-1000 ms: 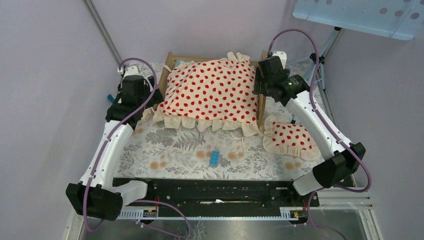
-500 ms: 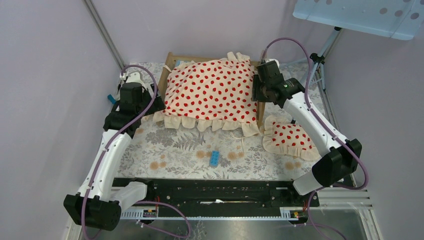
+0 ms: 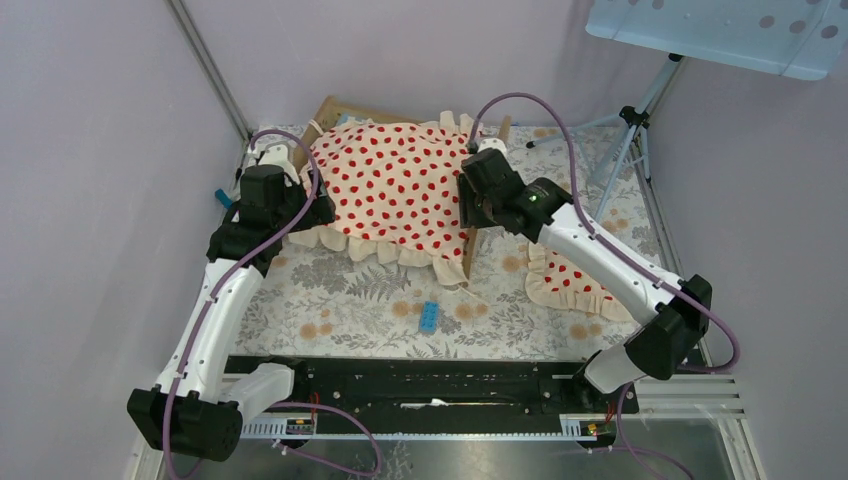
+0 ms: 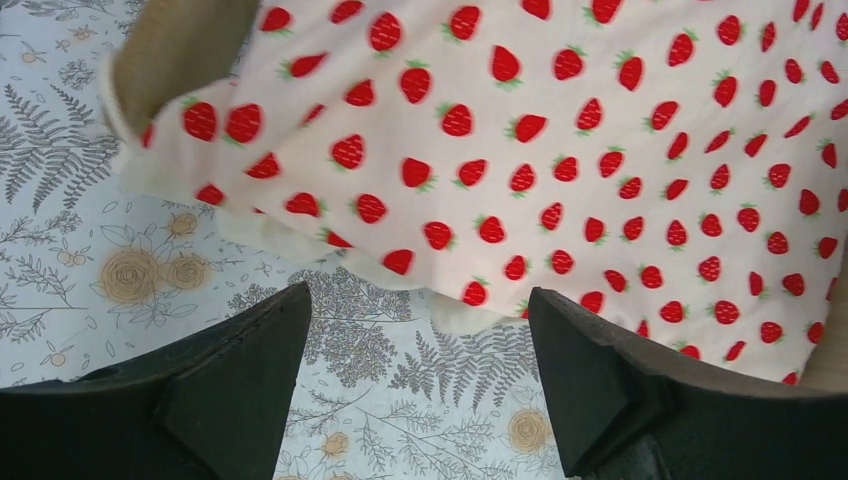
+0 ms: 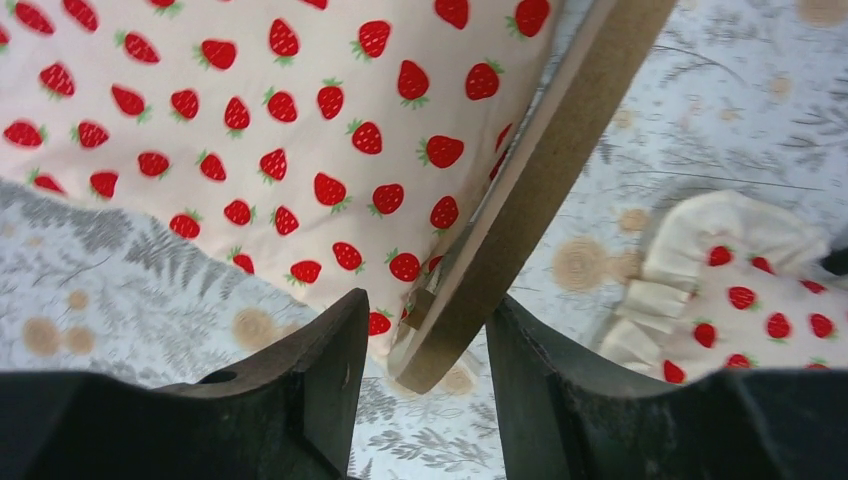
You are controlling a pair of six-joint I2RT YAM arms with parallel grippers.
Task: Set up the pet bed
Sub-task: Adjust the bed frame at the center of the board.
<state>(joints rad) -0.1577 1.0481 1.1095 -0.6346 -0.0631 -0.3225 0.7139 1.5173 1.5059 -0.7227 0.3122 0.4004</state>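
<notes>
The right gripper [image 5: 425,335] is partly open around the flat, rounded wooden end board of the pet bed [image 5: 560,140]. The left gripper [image 4: 420,330] hangs wide open at the bed's opposite side, above the floral cloth [image 4: 90,200]. A soft, ruffled strawberry-print blanket [image 4: 600,150] covers the bed. A matching pillow [image 5: 740,290] lies near the board.
</notes>
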